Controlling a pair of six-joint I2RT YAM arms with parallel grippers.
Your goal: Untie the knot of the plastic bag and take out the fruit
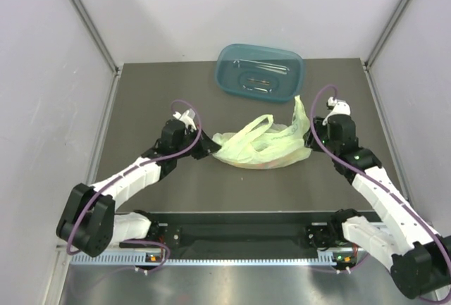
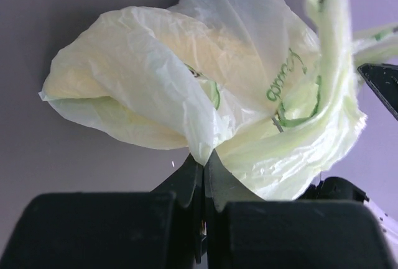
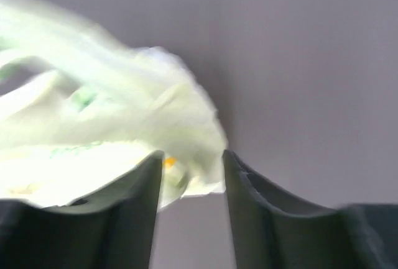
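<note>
The pale green plastic bag (image 1: 264,146) lies crumpled mid-table, one handle loop (image 1: 259,126) on top and a strip (image 1: 299,111) sticking up at its right. I cannot make out the knot. My left gripper (image 1: 211,148) is shut on a pinch of the bag's left edge (image 2: 208,154); the bag (image 2: 186,76) fills the left wrist view. My right gripper (image 1: 311,133) is at the bag's right end, jaws apart, with a blurred corner of the bag (image 3: 186,138) between its fingers (image 3: 143,188). The fruit is hidden inside; only an orange spot (image 3: 169,162) shows through.
A teal plastic tub (image 1: 261,72) stands at the back of the table, just behind the bag. Grey walls close in the table on the left, right and back. The tip of the right gripper's finger (image 2: 382,86) shows in the left wrist view.
</note>
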